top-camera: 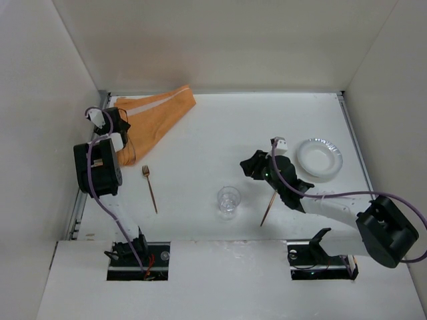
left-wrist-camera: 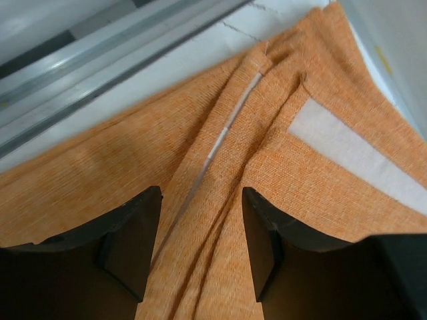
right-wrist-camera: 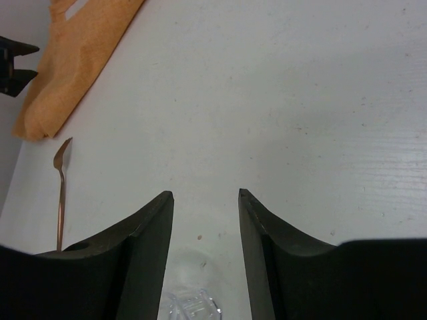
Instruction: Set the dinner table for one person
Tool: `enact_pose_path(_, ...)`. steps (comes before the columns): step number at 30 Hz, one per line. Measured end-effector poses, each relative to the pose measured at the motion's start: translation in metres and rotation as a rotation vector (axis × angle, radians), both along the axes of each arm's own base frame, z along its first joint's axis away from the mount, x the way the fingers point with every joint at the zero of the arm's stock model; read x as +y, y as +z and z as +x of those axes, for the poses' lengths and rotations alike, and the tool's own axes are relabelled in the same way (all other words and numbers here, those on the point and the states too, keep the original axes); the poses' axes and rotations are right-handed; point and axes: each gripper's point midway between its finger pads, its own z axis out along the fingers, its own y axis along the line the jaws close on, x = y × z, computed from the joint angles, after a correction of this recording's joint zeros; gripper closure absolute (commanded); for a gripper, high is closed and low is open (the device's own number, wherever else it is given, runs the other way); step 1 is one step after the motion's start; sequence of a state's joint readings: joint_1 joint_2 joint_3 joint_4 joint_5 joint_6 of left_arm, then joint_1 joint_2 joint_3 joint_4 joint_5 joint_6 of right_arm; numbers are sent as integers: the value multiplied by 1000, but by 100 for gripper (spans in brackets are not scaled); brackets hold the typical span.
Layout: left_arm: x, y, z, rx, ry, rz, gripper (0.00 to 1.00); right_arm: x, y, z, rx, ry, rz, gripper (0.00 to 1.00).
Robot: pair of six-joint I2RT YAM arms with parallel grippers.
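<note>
Broad white tabletop (top-camera: 213, 127) across the whole top view, boxed in by pale walls, with metal rails (left-wrist-camera: 100, 53) down its left and right edges.

Far left corner: orange cloth placemat (top-camera: 157, 113), bunched and folded into a wedge, a pale strip showing along one fold.

Left claw (left-wrist-camera: 201, 193) poised right over that cloth, fingers well spread, creased fabric under the gap, nothing pinched.

Just in front of the placemat: copper-coloured fork (top-camera: 150, 189), flat on the tabletop, tines toward the far side.

Near the middle, toward the front: clear drinking glass (top-camera: 228, 200), upright.

Beside it on the right: a second thin copper utensil (top-camera: 269, 210), upper end hidden under the right arm, type impossible to tell.

Right claw (right-wrist-camera: 205, 195) over bare tabletop just beyond the glass, fingers apart, empty, the glass rim at the bottom of its wrist view.

Near the right rail: white plate (top-camera: 320, 159), bare, apart from everything else.
</note>
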State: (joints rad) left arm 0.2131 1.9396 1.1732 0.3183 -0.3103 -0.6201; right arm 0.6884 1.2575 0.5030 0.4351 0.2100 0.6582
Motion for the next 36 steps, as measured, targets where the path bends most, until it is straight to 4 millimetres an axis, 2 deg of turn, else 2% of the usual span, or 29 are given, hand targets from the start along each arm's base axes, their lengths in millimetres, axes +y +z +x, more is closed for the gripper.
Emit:
enact_pose_path(5, -3, -29, 10, 63, -82, -3, 50, 1, -8, 0, 18, 4, -13, 48)
enact_pose_path(8, -2, -25, 13, 59, -97, 3, 55, 1, -13, 0, 29, 6, -21, 47)
enact_pose_path(12, -4, -27, 21, 57, -114, 0, 67, 2, -20, -1, 43, 13, -31, 45)
enact_pose_path(16, -19, -28, 38, 48, -157, 6, 74, 4, -21, -2, 44, 18, -36, 45)
enact_pose_path(19, -51, -28, 56, 35, -225, 8, 78, 3, -17, -2, 35, 16, -29, 44)
enact_pose_path(22, -98, -27, 70, 20, -318, 1, 81, 1, -9, 1, 17, 3, -16, 43)
enact_pose_path(25, -143, -26, 75, 12, -410, -10, 82, 0, -5, 2, 6, -3, -10, 43)
enact_pose_path(32, -235, -24, 70, 0, -583, -36, 83, 0, -5, 3, 4, -5, -11, 43)
enact_pose_path(36, -278, -24, 49, -17, -641, -70, 84, 0, -5, 3, 3, -6, -11, 42)
